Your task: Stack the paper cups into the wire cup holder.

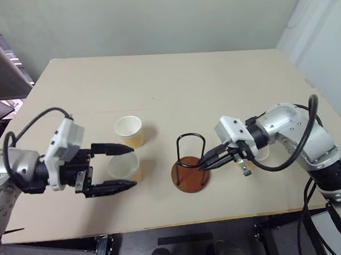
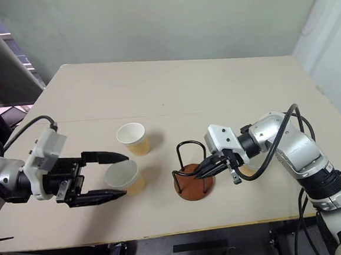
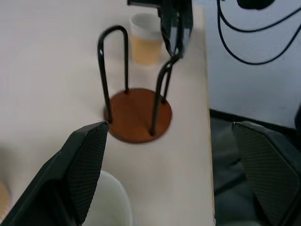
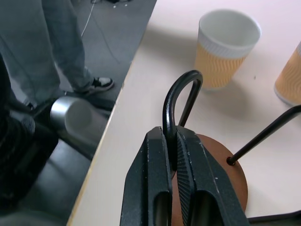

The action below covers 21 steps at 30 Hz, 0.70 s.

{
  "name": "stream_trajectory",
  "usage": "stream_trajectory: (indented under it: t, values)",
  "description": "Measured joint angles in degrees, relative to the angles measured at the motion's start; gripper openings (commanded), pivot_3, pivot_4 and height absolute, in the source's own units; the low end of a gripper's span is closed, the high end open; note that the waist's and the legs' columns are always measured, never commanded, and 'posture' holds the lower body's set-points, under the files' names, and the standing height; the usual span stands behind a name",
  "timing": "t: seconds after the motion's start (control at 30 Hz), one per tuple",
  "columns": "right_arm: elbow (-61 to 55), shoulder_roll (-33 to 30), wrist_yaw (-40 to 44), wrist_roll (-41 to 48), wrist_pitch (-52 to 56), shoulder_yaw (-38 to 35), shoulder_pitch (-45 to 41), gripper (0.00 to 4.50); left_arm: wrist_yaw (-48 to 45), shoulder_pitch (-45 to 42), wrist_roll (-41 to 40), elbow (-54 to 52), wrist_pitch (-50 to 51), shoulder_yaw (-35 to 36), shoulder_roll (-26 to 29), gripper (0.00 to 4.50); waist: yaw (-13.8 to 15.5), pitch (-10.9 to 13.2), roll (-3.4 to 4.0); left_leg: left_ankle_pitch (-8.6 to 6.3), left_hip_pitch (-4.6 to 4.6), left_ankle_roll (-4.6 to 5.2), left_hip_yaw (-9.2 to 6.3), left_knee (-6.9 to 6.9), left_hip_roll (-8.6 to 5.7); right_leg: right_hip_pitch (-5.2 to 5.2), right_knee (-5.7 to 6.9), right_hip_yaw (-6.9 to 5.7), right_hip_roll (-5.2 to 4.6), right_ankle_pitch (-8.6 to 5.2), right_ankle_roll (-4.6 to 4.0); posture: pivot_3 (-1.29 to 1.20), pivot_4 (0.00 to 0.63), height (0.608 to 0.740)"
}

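The wire cup holder [image 1: 190,164] stood empty near the table's [image 1: 173,86] front edge, one wire loop pinched in my right pincer [image 4: 174,155]. My left pincer [image 1: 117,167] gaped wide above one paper cup [image 1: 125,166]; another cup [image 1: 129,131] stood just behind it.

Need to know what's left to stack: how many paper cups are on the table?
3: one below the open left gripper, one just behind it, one behind the right arm, beyond the holder.

no legible text, labels, or nos.
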Motion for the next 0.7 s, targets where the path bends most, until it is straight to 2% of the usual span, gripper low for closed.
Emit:
stream_trajectory:
  t: [0.4,0.5,0.6,0.7]
  values:
    - [3.2,0.7,2.4,-4.3,-5.0,1.1,-1.8,0.02,0.4,1.1,1.7,-2.4,0.1,-0.5,0.2,4.50,-0.1,0.0,0.00,-0.04,0.03,-0.07,0.00,0.02,0.11,0.00,0.01,0.00,0.11,0.03,-0.09,0.00,0.150,0.740]
    - [3.2,0.5,3.1,-4.3,-3.8,1.1,-2.2,0.77,0.3,1.0,1.7,-2.4,0.1,-0.5,0.9,4.50,-0.1,0.0,0.00,-0.04,0.01,-0.08,0.00,0.02,0.11,0.00,0.00,0.00,0.12,0.02,-0.11,0.00,0.150,0.740]
    - [3.1,-0.2,3.7,-4.2,-2.6,1.1,-2.7,1.78,0.3,0.1,1.9,-2.4,0.1,-1.1,1.2,4.50,0.0,0.0,0.00,-0.04,0.00,-0.09,0.00,0.02,0.10,0.00,-0.01,0.00,0.12,0.01,-0.11,0.00,0.150,0.740]
    - [2.3,-2.0,3.9,-3.0,-0.8,0.0,-3.0,1.78,0.3,-1.0,2.1,-2.2,0.1,-2.2,1.2,4.50,0.0,0.0,0.00,-0.03,-0.01,-0.10,0.00,0.01,0.10,0.00,-0.01,0.00,0.11,0.01,-0.12,0.00,0.150,0.740]
